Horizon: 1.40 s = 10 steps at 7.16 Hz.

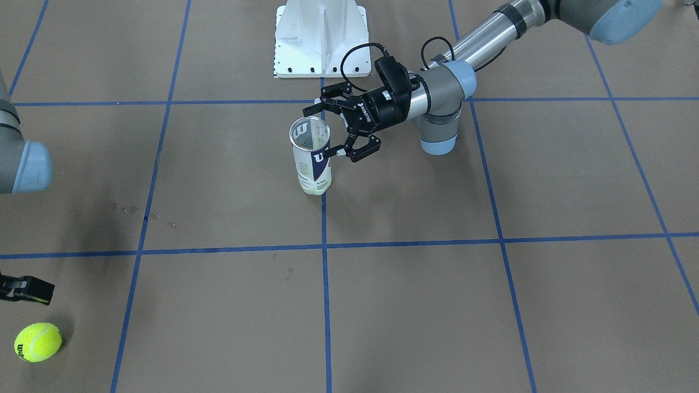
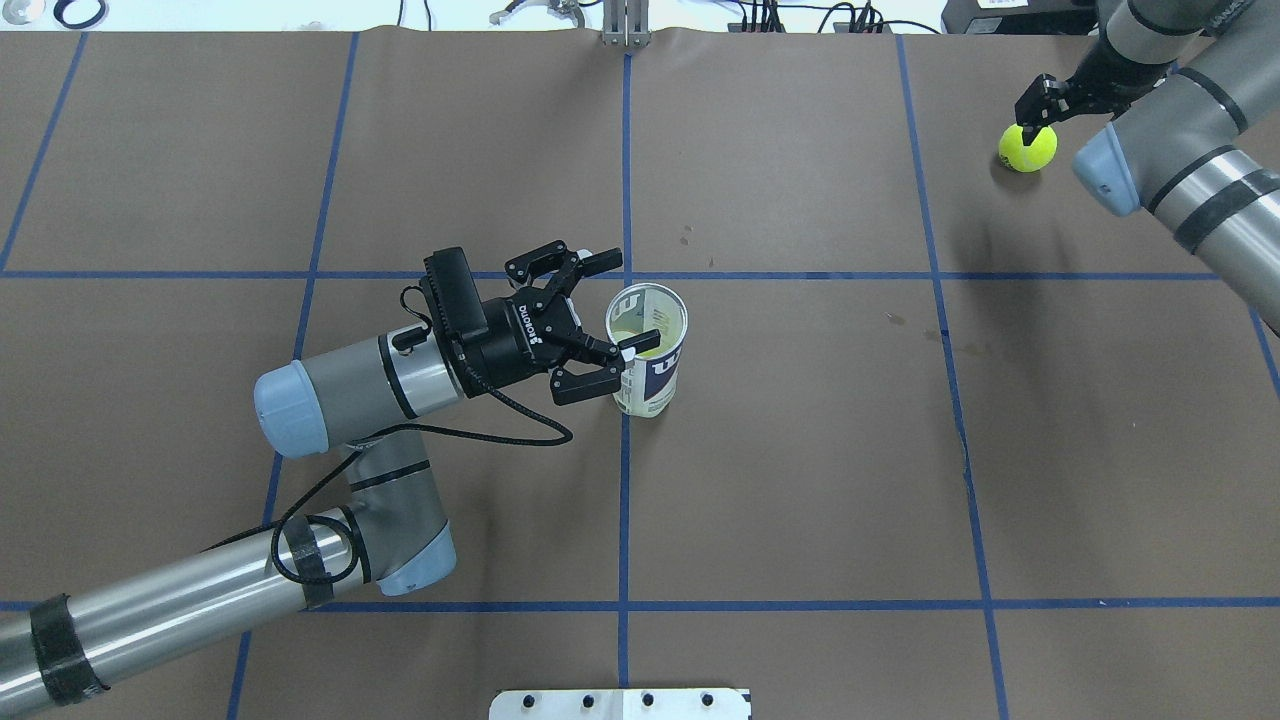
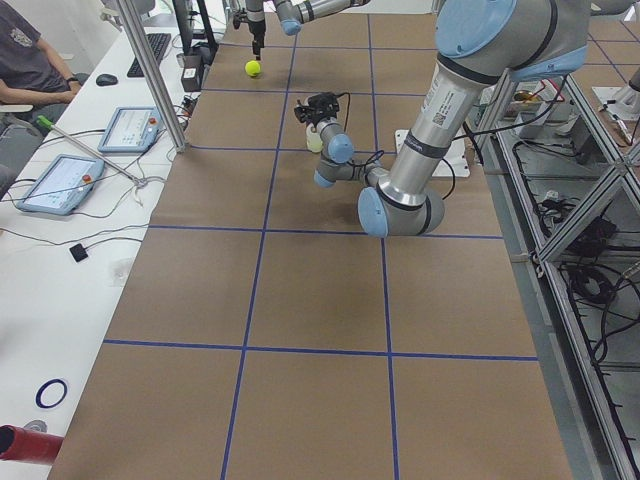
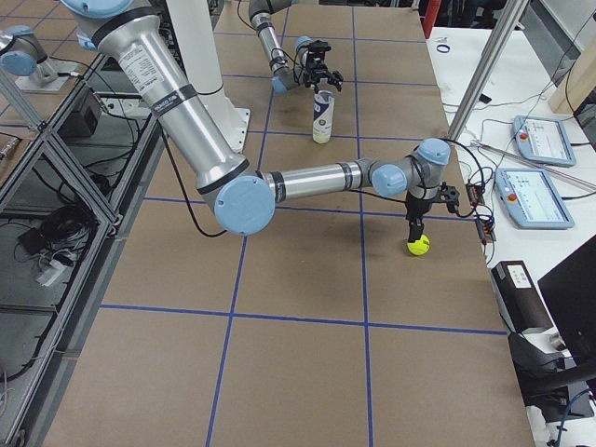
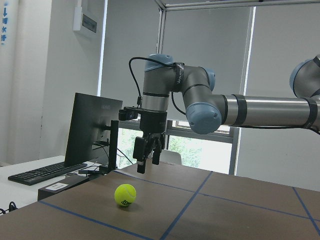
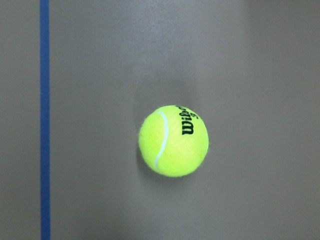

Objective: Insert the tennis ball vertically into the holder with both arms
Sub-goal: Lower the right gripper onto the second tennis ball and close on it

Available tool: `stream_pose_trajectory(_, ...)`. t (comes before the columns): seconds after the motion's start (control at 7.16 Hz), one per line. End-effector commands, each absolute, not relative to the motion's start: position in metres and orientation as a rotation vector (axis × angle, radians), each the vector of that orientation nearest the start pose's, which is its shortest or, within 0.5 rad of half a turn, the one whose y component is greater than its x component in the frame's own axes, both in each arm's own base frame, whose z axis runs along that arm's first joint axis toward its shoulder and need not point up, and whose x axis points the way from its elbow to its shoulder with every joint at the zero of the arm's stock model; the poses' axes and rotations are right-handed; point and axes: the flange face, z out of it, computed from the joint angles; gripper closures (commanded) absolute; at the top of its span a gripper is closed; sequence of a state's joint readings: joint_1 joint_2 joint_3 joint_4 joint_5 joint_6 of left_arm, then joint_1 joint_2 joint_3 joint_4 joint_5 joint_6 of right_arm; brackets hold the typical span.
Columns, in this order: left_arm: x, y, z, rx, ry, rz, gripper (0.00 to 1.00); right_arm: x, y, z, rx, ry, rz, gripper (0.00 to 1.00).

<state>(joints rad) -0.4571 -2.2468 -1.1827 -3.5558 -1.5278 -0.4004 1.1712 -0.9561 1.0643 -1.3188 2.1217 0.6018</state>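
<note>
Two hazards. With the left tool spread wide beside the top of the holder, upright near the middle of the desk, could topple it by closing off-centre. With the right tool spread wide over the tennis ball by the desk's far right corner, could send it rolling off.

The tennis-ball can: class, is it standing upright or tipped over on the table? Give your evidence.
Upright. The can stands on its base on the table, open end uppermost; the side views show its wall vertical.
</note>
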Motion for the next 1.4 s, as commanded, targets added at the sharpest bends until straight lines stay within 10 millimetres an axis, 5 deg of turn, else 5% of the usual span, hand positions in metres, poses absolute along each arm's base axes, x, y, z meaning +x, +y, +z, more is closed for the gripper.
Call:
stream_pose_trajectory(0.0, 0.525, -0.412, 0.242, 1.683, 1.559, 0.325, 0.00, -0.233, -0.744, 0.530, 0.062, -0.634, 0.138, 0.01)
stream_pose_trajectory(0.42, 0.524, -0.412, 0.241, 1.685, 1.558, 0.324, 0.00, -0.251, -0.742, 0.551, 0.071, -0.661, 0.201, 0.01)
stream_pose_trajectory(1.26, 0.523, -0.412, 0.238, 1.685, 1.558, 0.324, 0.00, -0.269, -0.744, 0.548, 0.112, -0.631, 0.186, 0.03)
